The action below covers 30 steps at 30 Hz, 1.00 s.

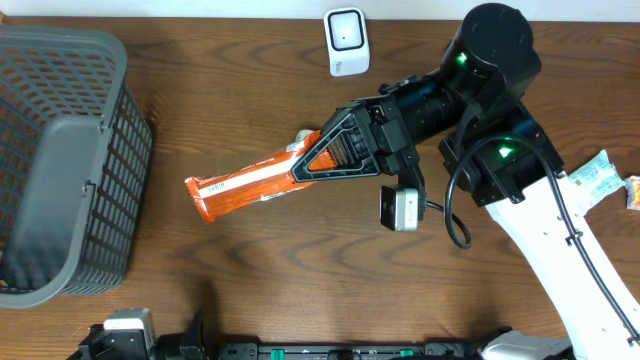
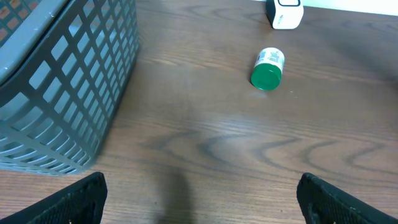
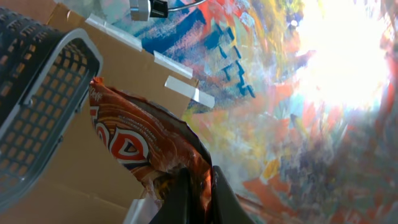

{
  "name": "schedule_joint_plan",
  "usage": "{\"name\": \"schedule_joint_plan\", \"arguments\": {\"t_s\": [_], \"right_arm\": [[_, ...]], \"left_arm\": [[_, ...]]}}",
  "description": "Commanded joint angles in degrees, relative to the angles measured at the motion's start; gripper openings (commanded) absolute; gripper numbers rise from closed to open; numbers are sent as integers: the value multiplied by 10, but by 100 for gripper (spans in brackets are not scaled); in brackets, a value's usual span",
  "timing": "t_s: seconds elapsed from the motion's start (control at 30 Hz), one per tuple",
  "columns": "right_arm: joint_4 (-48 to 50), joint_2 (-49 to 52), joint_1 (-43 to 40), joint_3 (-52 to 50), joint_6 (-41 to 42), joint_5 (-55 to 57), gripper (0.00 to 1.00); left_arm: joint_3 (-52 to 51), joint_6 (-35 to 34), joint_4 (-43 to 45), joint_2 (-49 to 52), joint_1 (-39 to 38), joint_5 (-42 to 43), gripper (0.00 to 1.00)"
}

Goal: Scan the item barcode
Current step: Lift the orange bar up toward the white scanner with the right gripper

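Crinkled orange-and-white snack packet [image 1: 245,187], one end pinched by right tool [image 1: 305,165], left tool [image 2: 200,196] gaping

Tabletop [image 1: 250,290]: dark brown wood, strongly grained, with a pale strip [image 1: 230,8] along its far edge. Backdrop seen from the right wrist comprised brown cardboard panels [image 3: 124,68] joined by white tape [image 3: 189,91], a painted surface [image 3: 267,143] in blue, orange and yellow, and a white glare [image 3: 348,56] at upper right.

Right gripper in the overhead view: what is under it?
One end of the orange snack packet goes under the right gripper, which is shut on it; the rest sticks out toward the basket, over the table. The gripper's body covers the clamped end.
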Motion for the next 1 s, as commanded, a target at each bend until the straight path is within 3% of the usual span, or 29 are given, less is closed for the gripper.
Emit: {"name": "schedule_joint_plan", "arguments": {"t_s": [0.0,0.13,0.4,0.53,0.77,0.97], "right_arm": [[15,4,-4,4,14,-10,1],[42,4,-5,4,21,-10,1],[41,13,-43,4,187,-10,1],[40,28,-66,4,318,-10,1],[39,90,-105,4,682,-10,2],[41,142,-127,4,906,5,1]], "left_arm": [[2,9,1,-2,2,5,98],[2,9,1,-2,2,5,98],[2,9,1,-2,2,5,98],[2,9,1,-2,2,5,98],[2,9,1,-2,2,5,98],[2,9,1,-2,2,5,98]]}}
